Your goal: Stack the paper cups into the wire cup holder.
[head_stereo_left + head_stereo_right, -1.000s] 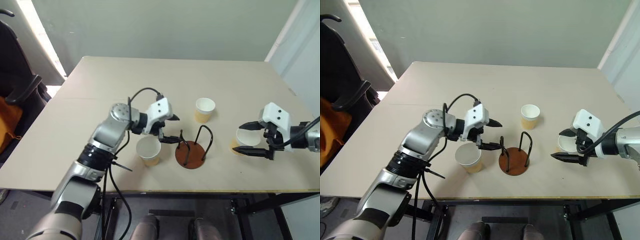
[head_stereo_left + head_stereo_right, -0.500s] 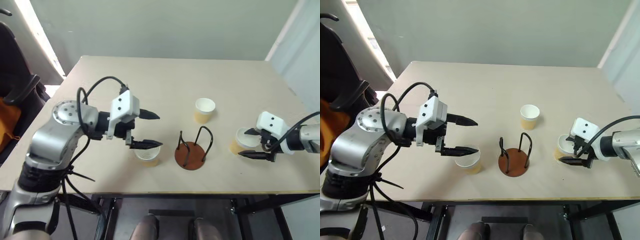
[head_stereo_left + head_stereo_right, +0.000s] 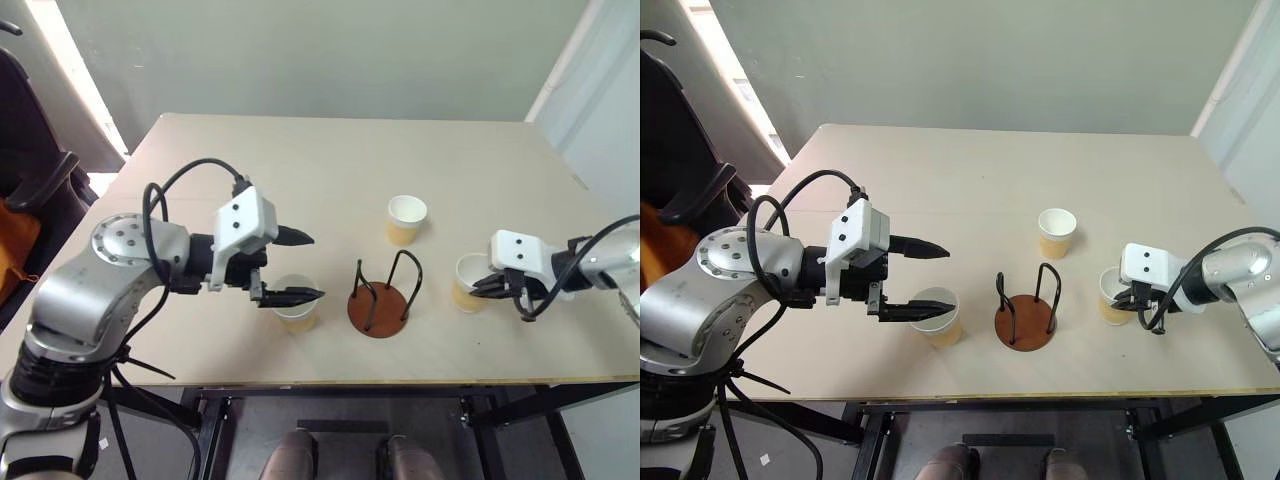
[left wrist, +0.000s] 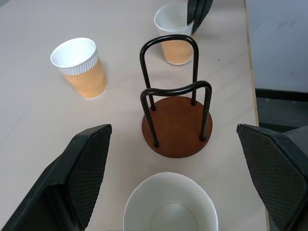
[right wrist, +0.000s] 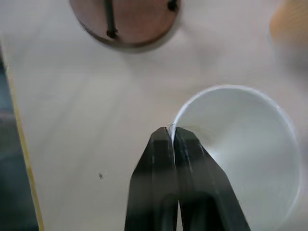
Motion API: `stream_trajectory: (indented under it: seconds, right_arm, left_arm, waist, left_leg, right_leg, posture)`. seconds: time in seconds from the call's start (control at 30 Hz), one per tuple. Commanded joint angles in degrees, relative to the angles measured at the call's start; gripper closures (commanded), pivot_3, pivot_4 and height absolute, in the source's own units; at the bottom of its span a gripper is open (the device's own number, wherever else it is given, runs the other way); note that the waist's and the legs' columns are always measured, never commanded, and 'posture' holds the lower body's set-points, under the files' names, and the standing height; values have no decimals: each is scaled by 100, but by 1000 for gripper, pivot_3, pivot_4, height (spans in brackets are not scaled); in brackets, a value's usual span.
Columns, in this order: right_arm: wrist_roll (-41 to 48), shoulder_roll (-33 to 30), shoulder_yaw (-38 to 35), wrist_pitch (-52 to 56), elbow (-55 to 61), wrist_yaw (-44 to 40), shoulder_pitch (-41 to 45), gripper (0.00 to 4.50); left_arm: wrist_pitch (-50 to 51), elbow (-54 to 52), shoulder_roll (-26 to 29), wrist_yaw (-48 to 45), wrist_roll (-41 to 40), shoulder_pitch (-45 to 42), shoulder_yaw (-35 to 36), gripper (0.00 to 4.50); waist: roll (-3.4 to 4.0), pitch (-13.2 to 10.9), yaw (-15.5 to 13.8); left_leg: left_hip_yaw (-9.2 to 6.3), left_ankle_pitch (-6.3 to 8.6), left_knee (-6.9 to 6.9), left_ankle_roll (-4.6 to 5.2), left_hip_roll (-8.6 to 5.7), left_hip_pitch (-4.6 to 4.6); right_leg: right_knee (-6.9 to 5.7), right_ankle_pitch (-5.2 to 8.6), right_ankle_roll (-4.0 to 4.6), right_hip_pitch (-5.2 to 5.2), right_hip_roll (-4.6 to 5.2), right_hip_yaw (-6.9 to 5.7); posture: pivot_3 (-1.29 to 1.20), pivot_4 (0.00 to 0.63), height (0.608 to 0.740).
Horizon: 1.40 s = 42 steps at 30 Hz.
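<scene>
Right wrist view is showing the right gripper (image 5: 172, 132) pinching the right cup (image 5: 240, 154) by its rim; lifting into the empty holder (image 3: 380, 300) comes next. Left gripper (image 3: 300, 265) is hovering wide open over the near cup (image 3: 297, 310), holding nothing. Third cup (image 3: 405, 220) is sitting far.

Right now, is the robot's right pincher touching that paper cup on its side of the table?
Touching. In the right wrist view the right gripper has its two black fingers shut together on the rim of the paper cup, pinching its white wall.
</scene>
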State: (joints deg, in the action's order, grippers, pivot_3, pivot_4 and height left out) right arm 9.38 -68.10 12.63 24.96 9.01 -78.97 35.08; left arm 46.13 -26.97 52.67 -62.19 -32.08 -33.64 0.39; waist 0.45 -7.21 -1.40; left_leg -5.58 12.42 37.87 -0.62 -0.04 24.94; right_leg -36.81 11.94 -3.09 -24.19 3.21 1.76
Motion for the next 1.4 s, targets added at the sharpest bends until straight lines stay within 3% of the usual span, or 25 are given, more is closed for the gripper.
stream_trajectory:
  seconds: [0.03, 0.2, 0.37, 0.63, 0.93, 1.2, 1.3, 1.4]
  right_arm:
    - [123, -189, -229, -382, 166, -697, 893, 4463]
    - [354, 175, -131, -843, -126, -1314, 2225, 4463]
    - [606, 1014, 402, -769, -188, -1353, 3303, 4463]
    - [982, 1134, 978, -857, -88, -1353, 3268, 4463]
    - [1521, 1102, 1149, -595, 320, -1353, 3068, 4463]
    - [593, 1386, 1345, -837, 72, -1352, 2897, 4463]
    - [481, 1413, 1348, -880, 25, -1353, 2867, 3906]
    - [472, 1406, 1365, -898, 14, -1353, 2863, 2847]
  left_arm:
    - [-108, -53, 139, 5, -66, -70, 223, 12]
    - [-233, 54, 236, -19, -36, -17, 256, 12]
    - [-417, 175, 337, -100, -13, 93, 290, 12]
    - [-371, -15, 424, -18, -120, 372, 450, 12]
    - [-286, -158, 474, 150, -199, 498, 505, 12]
    - [-274, -159, 516, 308, -74, 471, 333, 12]
    - [-272, -150, 511, 330, -70, 437, 298, 12]
    - [-284, -111, 505, 327, -61, 379, 265, 12]
  waist:
    - [4, -1, 18]
    - [1, 0, 28]
    - [-2, 2, 68]
    - [-1, 1, 49]
    - [-1, 1, 57]
    - [-2, 1, 66]
    - [-2, 1, 68]
    - [-2, 1, 68]
  left_leg:
    - [0, 0, -3, -2, 0, 0]
    - [-8, -1, -26, -10, 6, -3]
    - [-7, -13, -67, -23, 10, -5]
    - [-21, -19, -81, -39, 13, 3]
    - [-21, -20, -83, -47, 15, -3]
    - [-24, -26, -82, -46, 16, -12]
    - [-24, -27, -82, -45, 15, -11]
    - [-24, -25, -83, -46, 16, -11]
  right_leg:
    - [-2, 2, 4, -4, 0, 0]
    - [-6, 14, 29, -11, -4, -10]
    - [-14, 21, 49, -36, -6, -10]
    - [-12, 36, 75, -38, -5, -24]
    - [-21, 39, 82, -38, -7, -24]
    - [-27, 27, 102, -37, -7, -25]
    - [-26, 25, 105, -37, -6, -25]
    - [-26, 25, 105, -38, -7, -25]
  posture:
    - [0, 150, 740]
    - [0, 150, 740]
    - [0, 150, 740]
    - [0, 150, 740]
    - [0, 150, 740]
    - [0, 150, 740]
    - [0, 150, 740]
    - [0, 150, 740]
